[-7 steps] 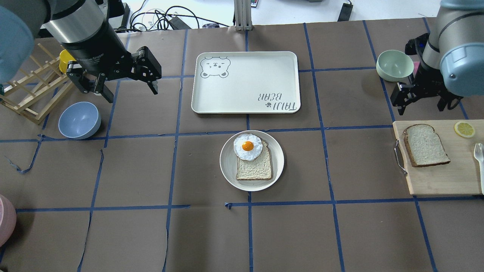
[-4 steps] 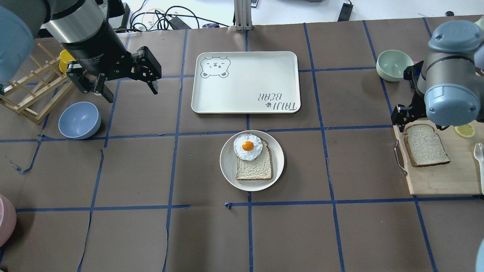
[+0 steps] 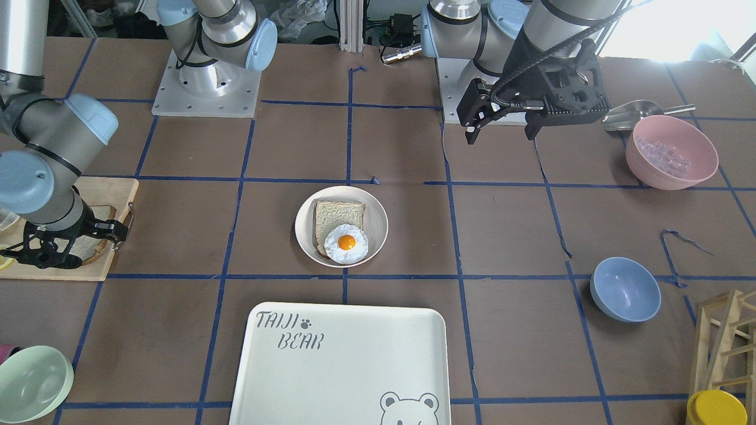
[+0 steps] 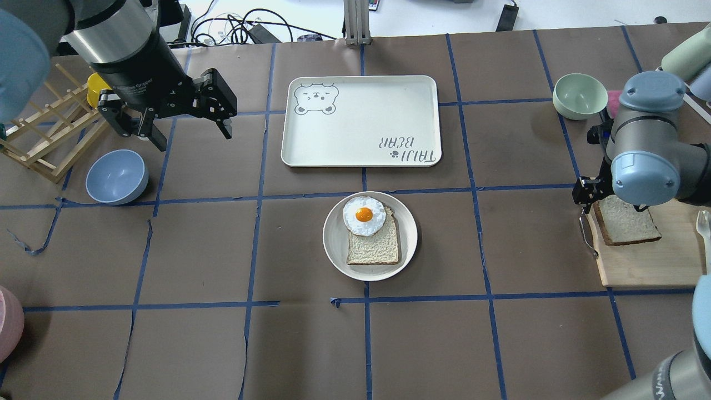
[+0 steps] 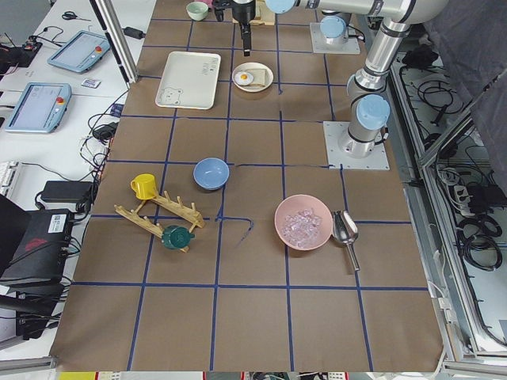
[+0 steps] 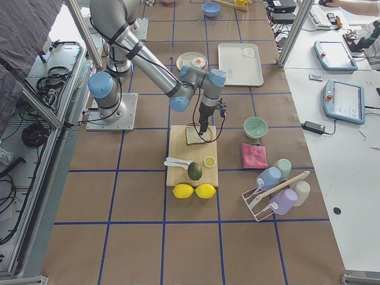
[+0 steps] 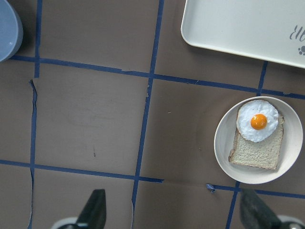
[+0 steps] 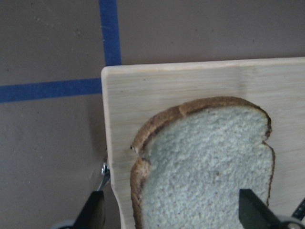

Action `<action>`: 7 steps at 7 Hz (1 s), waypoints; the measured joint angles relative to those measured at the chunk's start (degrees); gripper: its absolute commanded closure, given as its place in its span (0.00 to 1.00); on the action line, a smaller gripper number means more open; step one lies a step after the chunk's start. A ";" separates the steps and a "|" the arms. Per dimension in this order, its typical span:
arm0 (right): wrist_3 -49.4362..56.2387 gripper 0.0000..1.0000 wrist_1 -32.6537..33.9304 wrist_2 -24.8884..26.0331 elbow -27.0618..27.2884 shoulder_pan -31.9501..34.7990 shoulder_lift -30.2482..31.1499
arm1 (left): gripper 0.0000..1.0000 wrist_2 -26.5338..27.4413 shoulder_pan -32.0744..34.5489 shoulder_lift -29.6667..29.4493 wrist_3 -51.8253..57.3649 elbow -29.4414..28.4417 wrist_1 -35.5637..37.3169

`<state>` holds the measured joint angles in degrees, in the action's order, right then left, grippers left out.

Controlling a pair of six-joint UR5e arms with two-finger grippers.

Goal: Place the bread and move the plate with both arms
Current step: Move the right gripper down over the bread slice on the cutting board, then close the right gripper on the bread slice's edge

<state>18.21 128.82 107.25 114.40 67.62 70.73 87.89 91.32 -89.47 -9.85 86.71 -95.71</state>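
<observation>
The bread (image 4: 630,226) lies flat on a wooden cutting board at the right; it also shows in the right wrist view (image 8: 209,167). My right gripper (image 8: 174,212) is open and low over the bread's rounded top end, one finger (image 4: 581,195) at the board's left edge. My wrist hides the top of the slice from overhead. The plate (image 4: 408,233) sits mid-table and holds a squarer slice (image 4: 373,249) with a fried egg (image 4: 364,215). My left gripper (image 4: 191,139) hangs open and empty, far back left of the plate.
The white TAIJI BEAR tray (image 4: 361,119) lies behind the plate. A green bowl (image 4: 579,95) stands behind the cutting board (image 4: 650,266). A blue bowl (image 4: 116,176) and a wooden rack (image 4: 50,133) are at the left. A pink bowl (image 3: 670,152) sits near the left arm's base.
My right arm has swung forward from beside the green bowl and come down over the cutting board, its open gripper now over the bread's top end. The left arm has not moved.
</observation>
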 measured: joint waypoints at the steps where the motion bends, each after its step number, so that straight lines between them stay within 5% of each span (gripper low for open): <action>1: 0.31 0.06 0.00 -0.01 0.07 -0.31 -0.04 | 0.00 0.00 0.00 0.00 0.00 0.01 0.00; 5: 1.16 0.08 -0.02 0.31 0.19 -0.59 -0.56 | 0.00 0.00 0.00 0.00 0.00 -0.04 0.00; 7: 1.21 0.26 0.07 0.90 0.21 -0.84 -1.22 | 0.00 0.00 0.00 0.00 0.04 -0.05 0.00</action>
<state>19.42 128.89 108.15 114.61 66.78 69.51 87.89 91.32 -89.47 -9.81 86.66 -95.71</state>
